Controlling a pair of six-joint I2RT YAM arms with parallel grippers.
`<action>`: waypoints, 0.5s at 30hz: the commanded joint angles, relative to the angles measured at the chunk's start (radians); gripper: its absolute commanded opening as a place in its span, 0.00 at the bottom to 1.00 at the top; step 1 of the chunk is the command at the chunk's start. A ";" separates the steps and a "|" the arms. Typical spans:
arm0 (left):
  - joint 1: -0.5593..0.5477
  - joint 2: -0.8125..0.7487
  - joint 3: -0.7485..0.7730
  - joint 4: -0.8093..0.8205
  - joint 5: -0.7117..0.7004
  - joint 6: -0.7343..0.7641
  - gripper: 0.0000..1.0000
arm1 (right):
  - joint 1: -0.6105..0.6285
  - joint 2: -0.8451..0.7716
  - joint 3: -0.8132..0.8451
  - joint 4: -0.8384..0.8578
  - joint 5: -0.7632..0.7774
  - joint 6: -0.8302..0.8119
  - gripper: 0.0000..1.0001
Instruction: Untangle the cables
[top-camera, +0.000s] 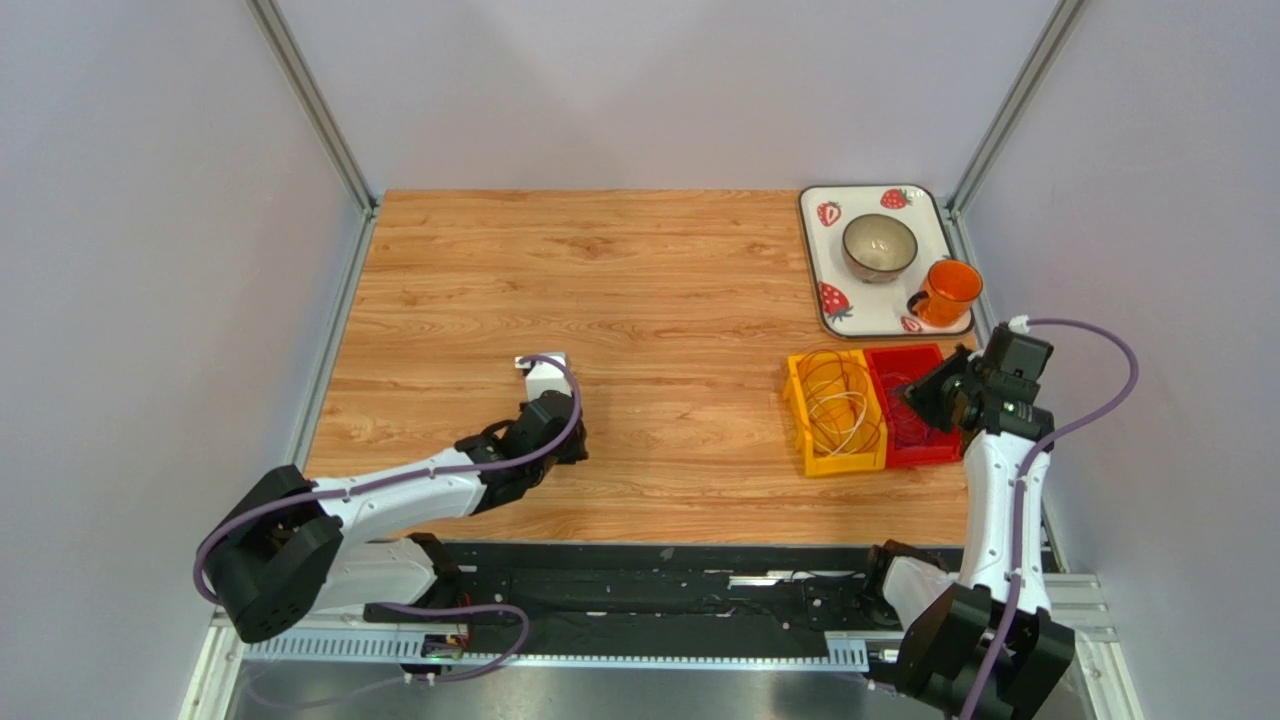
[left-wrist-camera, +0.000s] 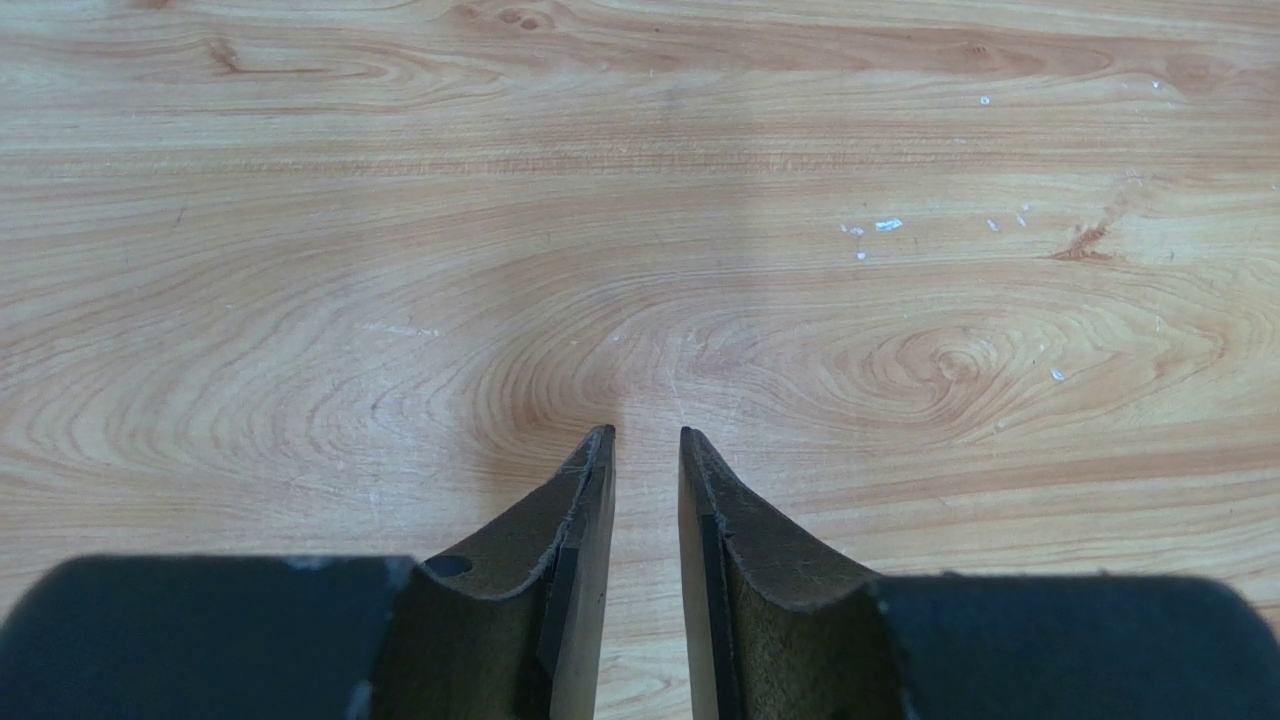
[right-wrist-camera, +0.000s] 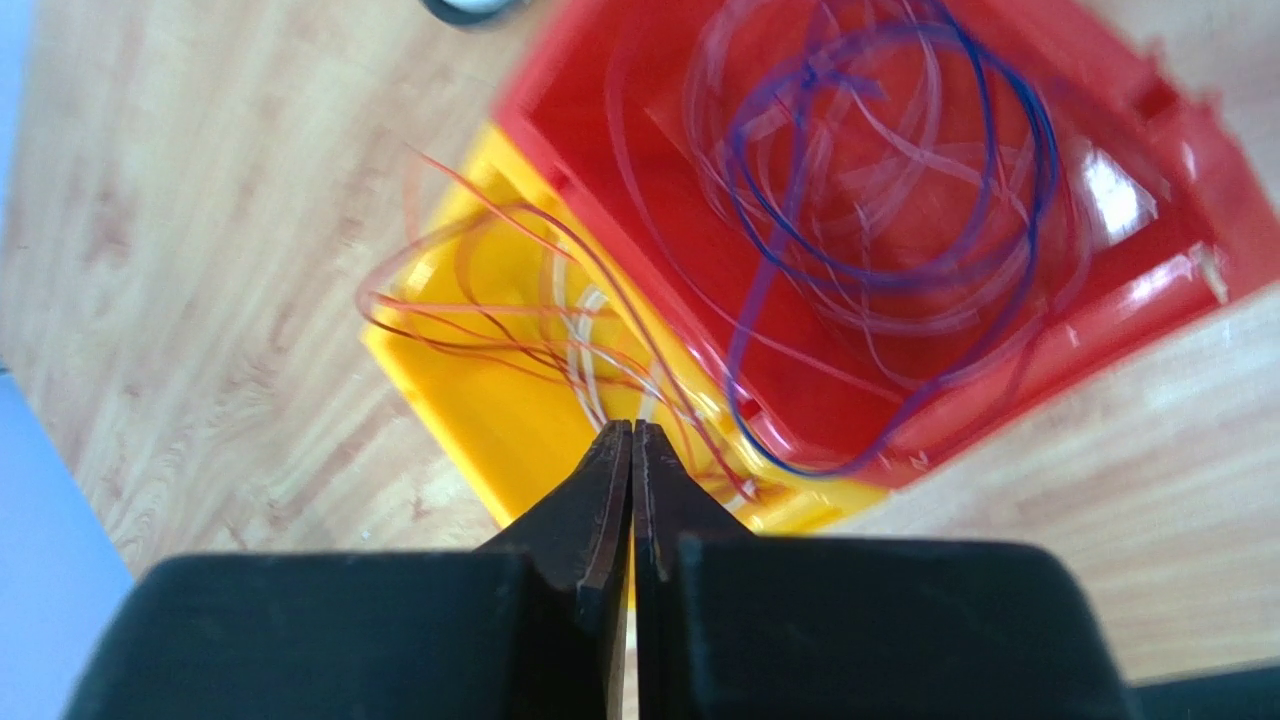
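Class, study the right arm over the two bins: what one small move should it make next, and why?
Probably a slow, short lift of the right gripper. Its jaws are shut right at the reddish cables in the yellow bin, beside the red bin. Whether a strand is pinched is unclear, and a lift would show it.

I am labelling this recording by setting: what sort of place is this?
Most likely a robot test cell in a lab: a wooden table closed in by plain pale walls, two robot arms bolted at its near edge, and staged props such as bins of thin cables.
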 joint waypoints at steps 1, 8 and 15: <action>0.000 -0.002 0.024 0.022 -0.008 -0.006 0.31 | 0.009 -0.015 -0.047 -0.046 0.066 0.004 0.01; 0.000 0.001 0.024 0.022 -0.008 -0.007 0.31 | 0.032 -0.009 -0.075 -0.058 0.120 0.021 0.00; 0.000 0.008 0.024 0.024 -0.008 -0.007 0.30 | 0.064 0.010 -0.082 -0.066 0.171 0.048 0.00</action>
